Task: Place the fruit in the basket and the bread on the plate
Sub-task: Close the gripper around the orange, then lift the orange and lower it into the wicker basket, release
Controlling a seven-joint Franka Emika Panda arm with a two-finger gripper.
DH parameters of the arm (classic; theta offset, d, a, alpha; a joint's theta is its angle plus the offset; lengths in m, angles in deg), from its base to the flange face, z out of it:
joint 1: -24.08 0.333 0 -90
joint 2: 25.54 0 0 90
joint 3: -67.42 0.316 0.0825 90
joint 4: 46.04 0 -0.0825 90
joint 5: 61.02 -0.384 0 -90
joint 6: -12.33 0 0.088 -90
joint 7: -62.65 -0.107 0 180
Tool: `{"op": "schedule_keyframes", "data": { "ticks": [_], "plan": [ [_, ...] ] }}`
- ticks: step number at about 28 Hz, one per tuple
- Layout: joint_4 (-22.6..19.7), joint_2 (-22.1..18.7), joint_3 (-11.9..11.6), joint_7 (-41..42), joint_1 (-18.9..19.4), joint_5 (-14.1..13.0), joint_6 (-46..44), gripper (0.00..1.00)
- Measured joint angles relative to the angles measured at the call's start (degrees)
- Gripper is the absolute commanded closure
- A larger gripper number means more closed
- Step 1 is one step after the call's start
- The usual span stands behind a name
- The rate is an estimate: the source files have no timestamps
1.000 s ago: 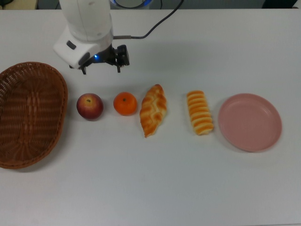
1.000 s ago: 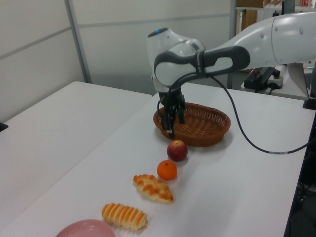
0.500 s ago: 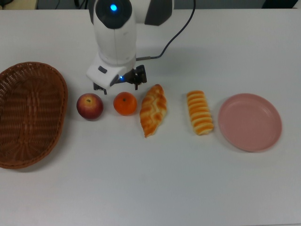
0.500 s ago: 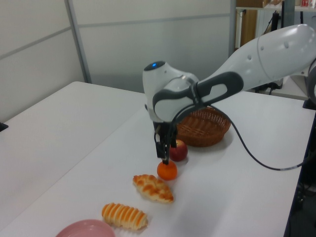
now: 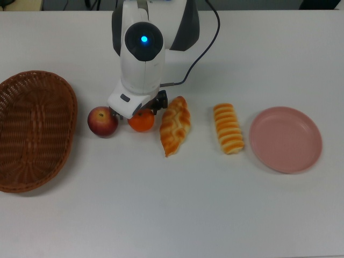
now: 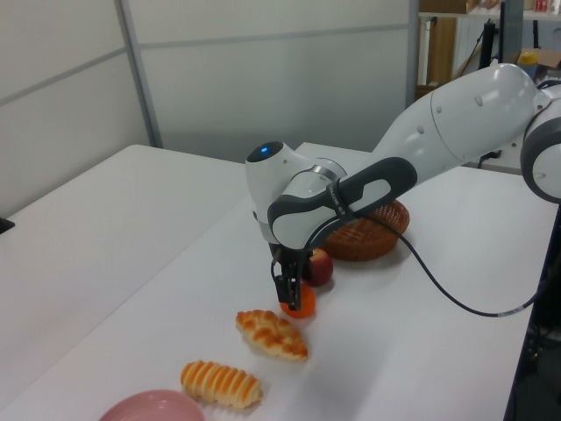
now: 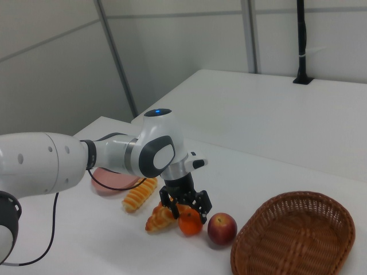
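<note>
I have the gripper (image 7: 184,211) down over the mandarin (image 7: 190,222), fingers spread to either side of it.

Going by the left view, nearest me is the pink plate (image 6: 151,407), bare, then the ridged roll (image 6: 221,383) and the braided loaf (image 6: 273,333), both lying on the white table (image 6: 105,263). Next comes the mandarin, sitting on the table with one finger at each flank; I cannot tell whether the pads touch its skin. Just behind it the apple (image 6: 320,266) rests on the table, close beside the mandarin. Farthest back is the wicker basket (image 6: 372,235), partly hidden by the arm (image 6: 412,149). In the top view the whole row runs from the basket on the top view's left to the plate on the top view's right.
</note>
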Motion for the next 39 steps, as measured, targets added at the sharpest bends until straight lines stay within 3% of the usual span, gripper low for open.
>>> {"op": "schedule_keyframes", "data": {
  "ticks": [2,6,8,16,21,29,34,39],
  "plan": [
    [0.0,0.1,0.0,0.0,0.0,0.0,0.0,0.19],
    [0.0,0.1,0.0,0.0,0.2,0.0,0.0,0.78],
    [0.0,0.1,0.0,-0.2,0.4,0.0,0.0,0.86],
    [0.3,0.0,0.0,-4.0,0.6,0.1,0.0,0.93],
    [2.0,-0.6,0.0,-12.9,0.7,0.0,0.0,0.93],
    [4.8,-4.2,-0.7,-20.2,0.0,0.0,-1.1,0.93],
    [7.5,-5.8,-1.3,-29.0,-2.9,0.0,-1.1,0.93],
    [8.9,-5.9,-1.9,-31.6,-7.9,1.2,-1.2,0.93]
  ]
}}
